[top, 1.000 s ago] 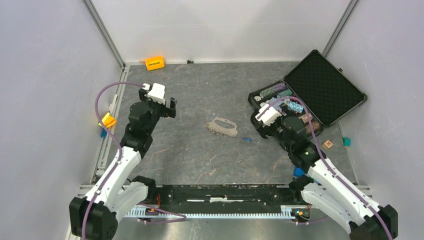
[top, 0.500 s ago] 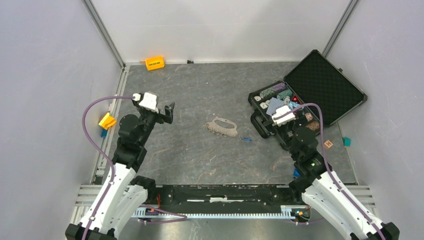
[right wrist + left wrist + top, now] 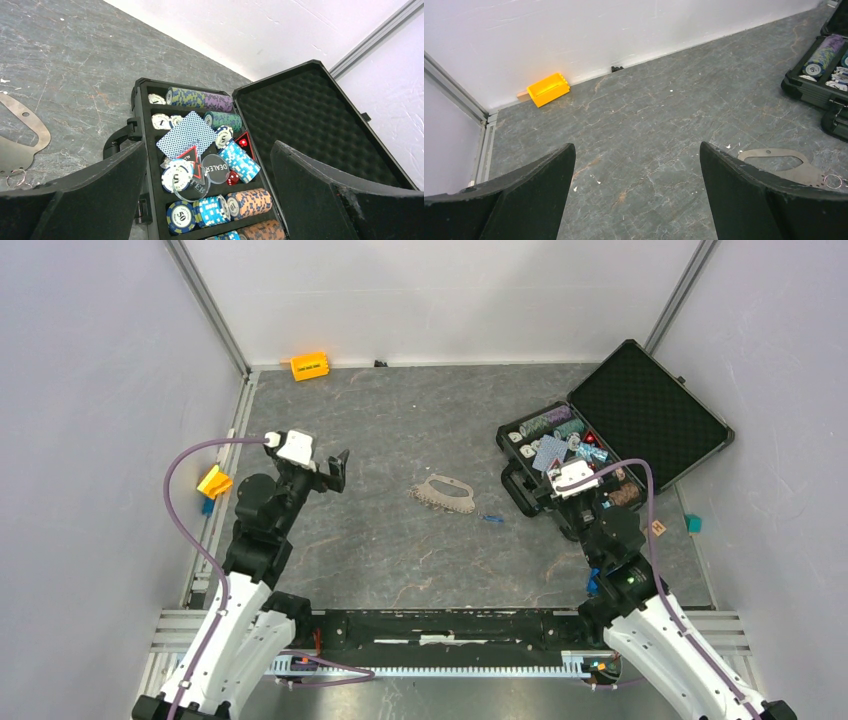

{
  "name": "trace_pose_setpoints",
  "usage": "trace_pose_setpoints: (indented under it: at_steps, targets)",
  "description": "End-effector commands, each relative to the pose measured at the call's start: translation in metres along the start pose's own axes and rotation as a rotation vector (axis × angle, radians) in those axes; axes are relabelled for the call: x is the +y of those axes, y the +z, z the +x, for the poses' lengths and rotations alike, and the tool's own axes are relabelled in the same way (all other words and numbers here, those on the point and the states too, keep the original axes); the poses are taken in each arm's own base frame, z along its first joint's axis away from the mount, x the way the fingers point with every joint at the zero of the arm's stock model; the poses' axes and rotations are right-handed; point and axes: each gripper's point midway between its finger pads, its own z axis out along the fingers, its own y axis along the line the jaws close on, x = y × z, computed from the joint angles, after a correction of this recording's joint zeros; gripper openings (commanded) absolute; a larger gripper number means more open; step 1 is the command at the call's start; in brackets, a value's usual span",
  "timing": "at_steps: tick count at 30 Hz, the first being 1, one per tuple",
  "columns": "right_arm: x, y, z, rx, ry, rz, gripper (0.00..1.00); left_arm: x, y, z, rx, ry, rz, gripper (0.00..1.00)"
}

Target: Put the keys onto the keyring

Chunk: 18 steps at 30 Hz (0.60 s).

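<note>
hovering wide and empty, both of them. key bunch (image 3: pixel 445 495) lies flat just left of the poker chip case (image 3: pixel 645 410), long axis pointing toward it, keyring (image 3: pixel 831 181) at the end away from the case. right gripper (image 3: pixel 207 147) looks nearer than left gripper (image 3: pixel 636 150).

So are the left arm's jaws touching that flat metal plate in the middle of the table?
Apart. The top view shows bare table between the left gripper and the metal plate; the jaws stand open, empty.
</note>
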Motion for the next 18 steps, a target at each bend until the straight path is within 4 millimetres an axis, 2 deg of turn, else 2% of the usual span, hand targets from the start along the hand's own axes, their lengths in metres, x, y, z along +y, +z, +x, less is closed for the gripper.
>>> trace_pose_setpoints:
  at_steps: [1,11,18]
  targets:
    - [-0.002,0.0,-0.006,-0.037,0.004,0.008,0.98,0.002,-0.001,-0.002,-0.001,-0.026,-0.01,1.0]
    - [-0.001,0.0,-0.002,-0.025,-0.002,0.009,0.98,-0.004,0.003,0.011,0.032,-0.028,0.019,1.0]
    - [0.002,0.002,0.002,-0.007,-0.008,-0.001,0.98,-0.005,0.004,0.013,0.035,-0.028,0.025,1.0]
